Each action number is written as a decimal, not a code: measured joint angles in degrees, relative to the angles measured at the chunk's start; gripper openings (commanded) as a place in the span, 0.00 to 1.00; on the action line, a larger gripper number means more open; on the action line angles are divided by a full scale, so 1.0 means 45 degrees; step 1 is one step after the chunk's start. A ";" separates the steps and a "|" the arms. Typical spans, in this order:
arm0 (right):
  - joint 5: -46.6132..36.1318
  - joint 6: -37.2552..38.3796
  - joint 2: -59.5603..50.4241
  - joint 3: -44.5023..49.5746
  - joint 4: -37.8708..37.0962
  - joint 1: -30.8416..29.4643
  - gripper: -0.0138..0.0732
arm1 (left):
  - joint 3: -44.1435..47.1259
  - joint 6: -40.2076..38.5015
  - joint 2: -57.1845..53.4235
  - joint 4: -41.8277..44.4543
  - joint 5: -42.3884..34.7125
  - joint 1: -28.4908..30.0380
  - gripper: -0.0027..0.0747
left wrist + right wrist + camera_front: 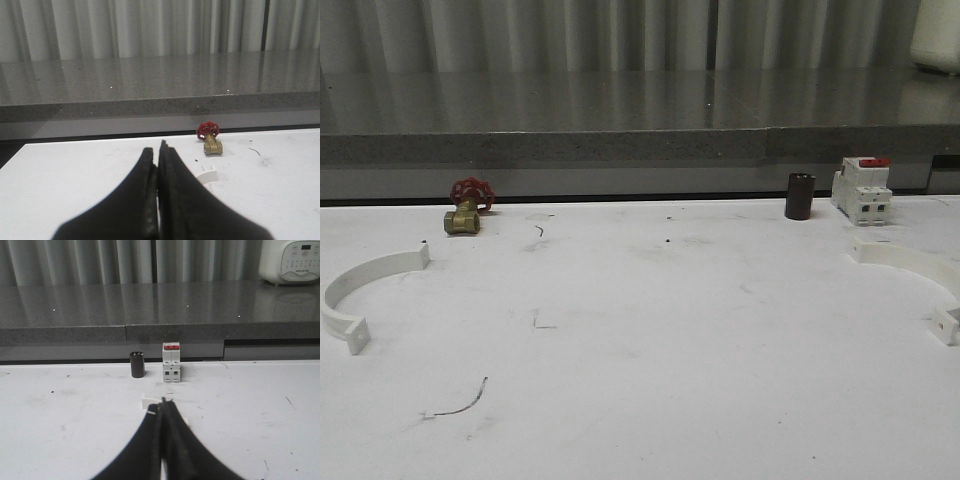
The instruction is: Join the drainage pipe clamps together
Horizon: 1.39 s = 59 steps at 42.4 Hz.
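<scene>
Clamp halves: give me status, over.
Left gripper shut, right gripper shut, both empty. Left clamp half and right clamp half lie far apart, unjoined. Table between them open.

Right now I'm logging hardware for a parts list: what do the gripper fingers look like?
Left gripper and right gripper look alike: matte black fingers, broad at the base, curving in to narrow tips. No markings or cables visible.

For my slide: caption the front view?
Two white clamp halves lie far apart on the table, unconnected.
</scene>
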 measured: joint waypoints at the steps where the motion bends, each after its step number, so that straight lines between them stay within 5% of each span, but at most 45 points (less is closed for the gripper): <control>1: 0.0000 0.0000 0.0000 0.0000 0.0000 0.0000 0.08 | 0.0000 0.0000 0.0000 0.0000 0.0000 0.0000 0.01; 37: -0.0319 0.0000 0.0000 -0.0115 0.0148 0.0000 0.08 | 0.0000 0.0000 0.0000 -0.0368 -0.0691 0.0000 0.01; 47: 0.2342 0.0000 0.0102 -0.3692 0.0225 0.0000 0.08 | -0.2383 0.0000 0.0038 -0.0430 -0.0328 0.0000 0.01; 59: 0.6279 0.0000 0.3992 -0.9118 0.0226 0.0000 0.08 | -0.7802 0.0000 0.3750 0.0238 0.3727 0.0000 0.01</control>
